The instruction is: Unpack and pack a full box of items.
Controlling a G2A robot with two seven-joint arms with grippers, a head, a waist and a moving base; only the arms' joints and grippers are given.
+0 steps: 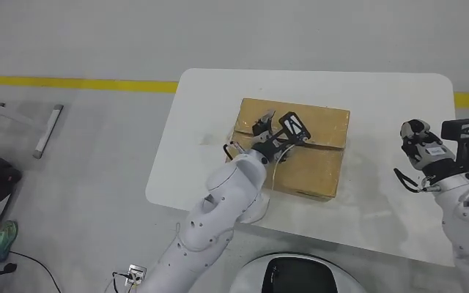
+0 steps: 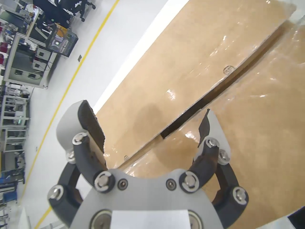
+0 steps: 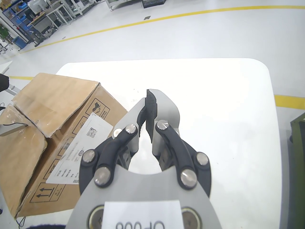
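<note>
On the white, round-cornered table (image 1: 205,124) (image 3: 214,120) sits the brown cardboard box (image 1: 322,168) (image 2: 190,48) (image 3: 54,91), roughly at the middle of the tabletop. Its two top flaps are folded down and glossy with clear tape. The left gripper (image 1: 280,126) (image 2: 147,117) hangs over the box top with its fingers spread wide and nothing between them. One black-padded fingertip is over the far flap and the other is by the dark seam (image 2: 214,91) (image 1: 322,145) where the two flaps meet. From here I cannot say whether either tip actually touches the cardboard; they look just above it. The far flap's edge rides a little higher than the near one, leaving a narrow black gap along part of the seam. Off to the robot's right, well apart from the box, the right gripper (image 1: 418,135) (image 3: 148,106) is above bare tabletop near that edge. Its fingers are pressed together at the tips and hold nothing. The box side facing that gripper carries a white paper label (image 3: 78,148) and printed handling marks. Beyond the table's far edge a yellow line (image 1: 88,83) (image 3: 190,13) runs across the pale grey floor.
</note>
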